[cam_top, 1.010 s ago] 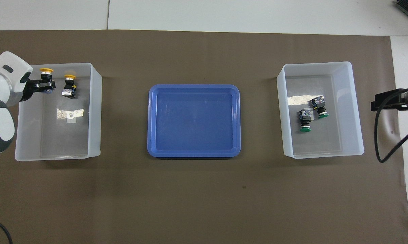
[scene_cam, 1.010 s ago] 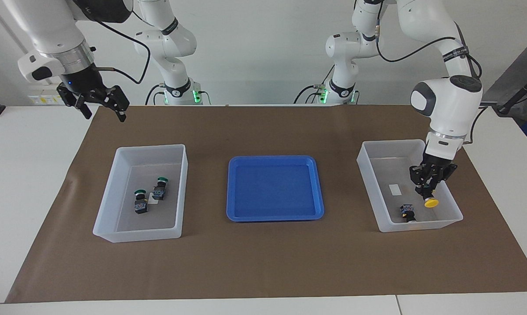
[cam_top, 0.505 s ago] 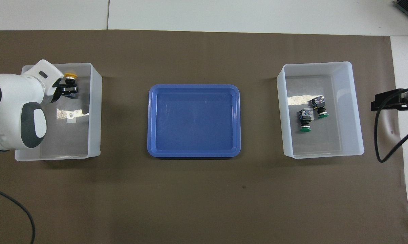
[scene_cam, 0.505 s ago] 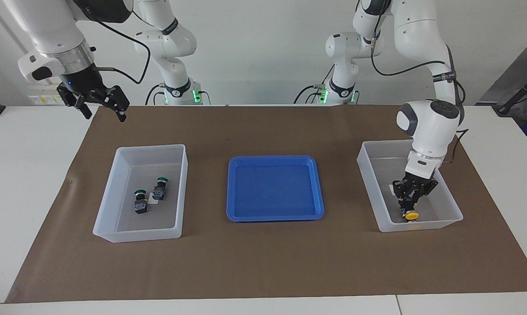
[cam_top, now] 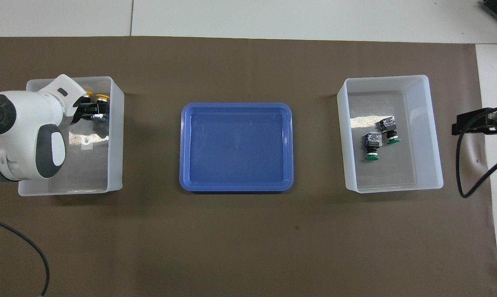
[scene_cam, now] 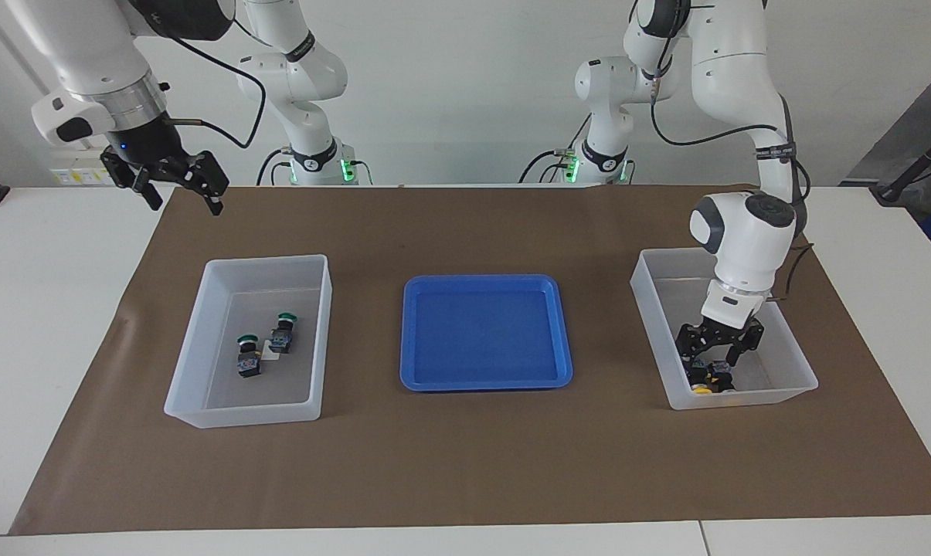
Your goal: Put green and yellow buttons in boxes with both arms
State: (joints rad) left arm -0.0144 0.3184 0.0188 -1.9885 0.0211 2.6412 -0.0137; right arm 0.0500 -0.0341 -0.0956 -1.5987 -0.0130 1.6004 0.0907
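Two yellow buttons [scene_cam: 702, 383] lie side by side on the floor of the box [scene_cam: 649, 309] at the left arm's end, against its wall farthest from the robots; their caps [cam_top: 103, 97] show from above. My left gripper [scene_cam: 714, 364] hangs low inside that box [cam_top: 116, 136] just over them, open, holding nothing. Two green buttons [scene_cam: 249, 355] [cam_top: 372, 145] lie in the box [scene_cam: 202, 309] at the right arm's end. My right gripper [scene_cam: 179, 185] waits open, raised over the table's edge at the right arm's end, empty.
A shallow blue tray [scene_cam: 406, 332] sits between the two boxes on the brown mat [scene_cam: 465, 448]. The second box [cam_top: 434, 123] has the right arm's black cable [cam_top: 465, 165] looping beside it.
My left gripper carried a yellow button down into the box toward the first one, then opened and let it go. The right arm has not moved.
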